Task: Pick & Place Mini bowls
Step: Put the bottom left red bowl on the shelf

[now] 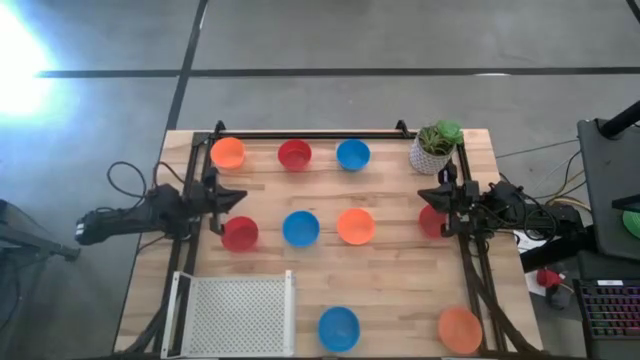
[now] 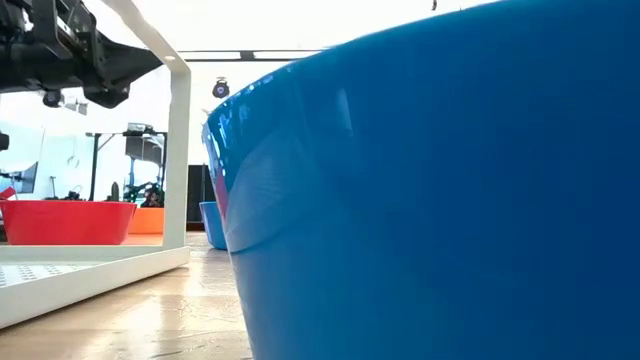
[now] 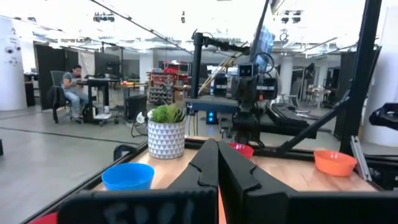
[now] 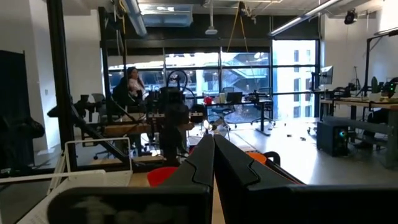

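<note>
While both arms lie level at the worktop's (image 1: 390, 270) sides, the left gripper (image 1: 240, 197) and right gripper (image 1: 424, 193) point inward, closed and empty.

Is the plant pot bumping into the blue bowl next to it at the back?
Apart. In the high view bare wood shows between the white plant pot and the blue bowl in the back row.

I'm working in an open-plan robotics lab: polished concrete floor (image 1: 330, 40), people seated at desks (image 3: 99, 84), exposed ceiling ducts (image 4: 134, 15), tall windows (image 4: 249, 74) behind.
</note>
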Motion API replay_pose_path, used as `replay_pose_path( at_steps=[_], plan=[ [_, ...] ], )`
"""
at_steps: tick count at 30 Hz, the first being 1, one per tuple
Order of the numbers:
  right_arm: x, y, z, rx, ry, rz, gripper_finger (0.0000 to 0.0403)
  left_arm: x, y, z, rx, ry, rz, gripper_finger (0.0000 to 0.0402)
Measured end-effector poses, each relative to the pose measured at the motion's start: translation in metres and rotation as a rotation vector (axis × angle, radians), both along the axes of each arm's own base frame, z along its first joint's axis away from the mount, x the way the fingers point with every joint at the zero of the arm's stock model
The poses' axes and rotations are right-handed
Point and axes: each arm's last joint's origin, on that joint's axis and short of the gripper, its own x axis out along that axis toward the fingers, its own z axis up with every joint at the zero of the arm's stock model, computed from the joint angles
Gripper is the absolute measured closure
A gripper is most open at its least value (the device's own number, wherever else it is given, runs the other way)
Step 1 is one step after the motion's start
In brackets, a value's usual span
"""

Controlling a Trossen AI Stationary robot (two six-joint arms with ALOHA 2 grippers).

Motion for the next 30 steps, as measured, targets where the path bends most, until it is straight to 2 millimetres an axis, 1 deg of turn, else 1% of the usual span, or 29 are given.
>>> replay_pose_path(
  at_steps=[2, 5, 7, 10, 12, 15, 21, 24, 30],
  plan=[
    [0.0, 0.0, 0.0, 0.0, 0.0, 0.0, 0.0394, -0.002, 0.0, 0.005, 0.006, 0.034, -0.002, 0.0402],
    [0.0, 0.0, 0.0, 0.0, 0.0, 0.0, 0.0394, -0.006, -0.001, 0.015, -0.009, 0.136, 0.0, 0.0402],
    [0.0, 0.0, 0.0, -0.004, 0.0, -0.001, 0.0394, -0.009, 0.0, 0.022, -0.026, 0.204, 0.017, 0.0402],
    [0.0, 0.0, 0.0, -0.007, 0.001, -0.002, 0.0394, -0.011, 0.001, 0.027, -0.059, 0.324, 0.063, 0.0402],
    [0.0, 0.0, 0.0, -0.008, 0.001, -0.002, 0.0394, -0.009, 0.001, 0.034, -0.09, 0.354, 0.078, 0.0402],
    [0.0, 0.0, 0.0, -0.008, 0.001, -0.002, 0.0394, -0.004, 0.002, 0.044, -0.121, 0.414, 0.083, 0.0402],
    [0.0, 0.0, 0.0, -0.026, 0.002, -0.007, 0.0394, 0.01, 0.004, 0.056, -0.195, 0.668, 0.149, 0.0402],
    [0.0, 0.0, 0.0, -0.032, 0.002, -0.009, 0.0394, 0.02, 0.006, 0.061, -0.187, 0.762, 0.166, 0.0401],
    [0.0, 0.0, 0.0, -0.055, 0.005, -0.014, 0.0394, 0.038, 0.009, 0.07, -0.219, 0.884, 0.248, 0.0401]
  ],
)
